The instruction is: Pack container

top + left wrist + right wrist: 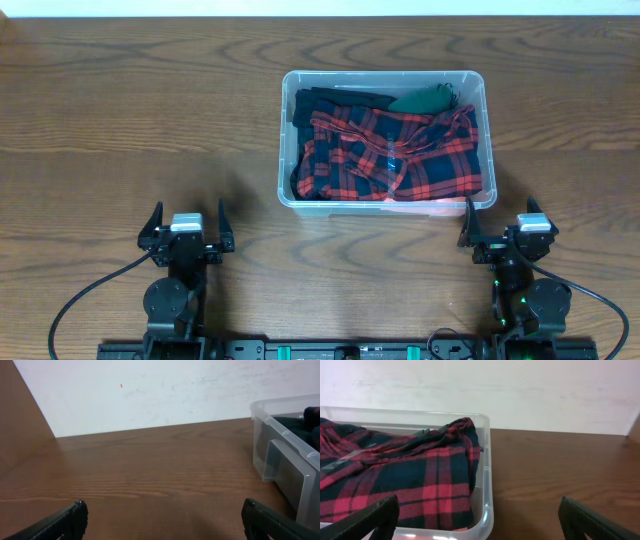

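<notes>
The clear plastic container (pixel 286 140) stands on the wooden table at centre right. It holds a red and black plaid garment (pixel 400 150) and a dark green cloth (pixel 425 99) at the back. My left gripper (pixel 187 226) is open and empty, near the table's front edge, left of the container. My right gripper (pixel 505 226) is open and empty just in front of the container's near right corner. In the right wrist view the container's corner (pixel 486 485) and the plaid garment (pixel 405 475) lie just ahead of the fingers (pixel 479 517). The left wrist view shows the container's side (pixel 282 455) at right of the fingers (pixel 162 520).
The wooden table (pixel 130 120) spreads left of and behind the container. A white wall (pixel 150 390) rises behind the table's far edge. Black cables (pixel 75 300) run from both arm bases at the front.
</notes>
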